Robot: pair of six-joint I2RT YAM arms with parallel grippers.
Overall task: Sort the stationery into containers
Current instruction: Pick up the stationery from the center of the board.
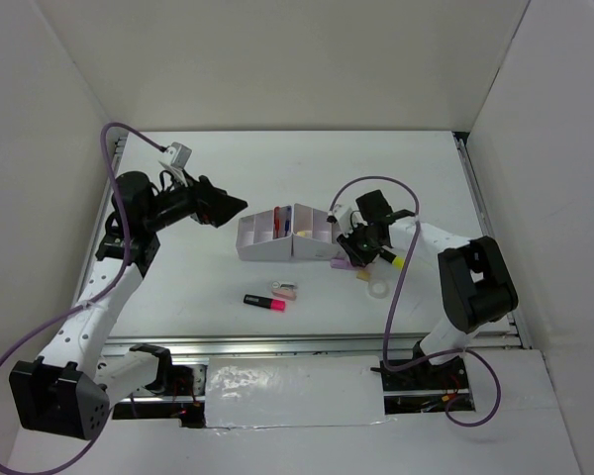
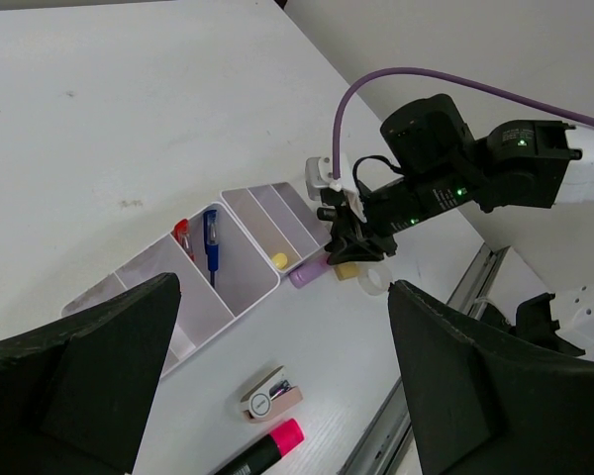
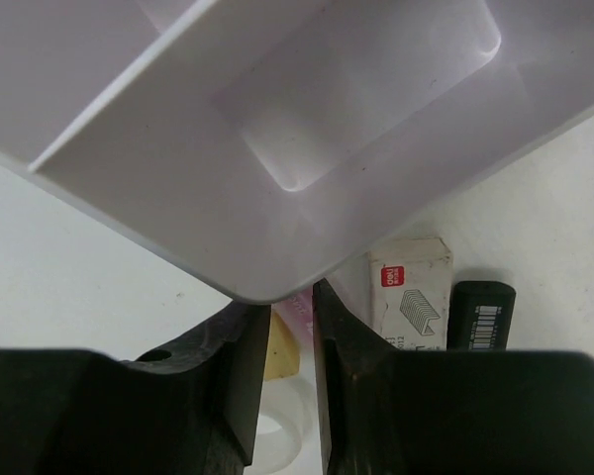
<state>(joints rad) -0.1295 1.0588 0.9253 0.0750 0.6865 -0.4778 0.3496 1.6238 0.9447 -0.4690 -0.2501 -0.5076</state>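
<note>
The white plastic desk organiser (image 1: pixel 277 237) on the tabletop (image 1: pixel 198 287) holds a blue pen (image 2: pixel 211 244), a small red item (image 2: pixel 182 236) and a yellow piece (image 2: pixel 279 259). At its right end the right hand (image 1: pixel 356 249) shows only a narrow slit; whether it grips anything, I cannot tell. The left hand (image 1: pixel 228 206), left of the organiser, is spread wide and empty.

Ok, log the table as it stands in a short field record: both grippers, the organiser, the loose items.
left gripper: open, empty, raised by the organiser's left end
right gripper: low at the organiser's right end, fingers close together, grip unclear
organiser: white, divided; red pen and blue pen in one compartment, yellow item in another
loose by right gripper: purple marker, cream item, tape ring
loose in front of the organiser: black-pink highlighter, stapler
</note>
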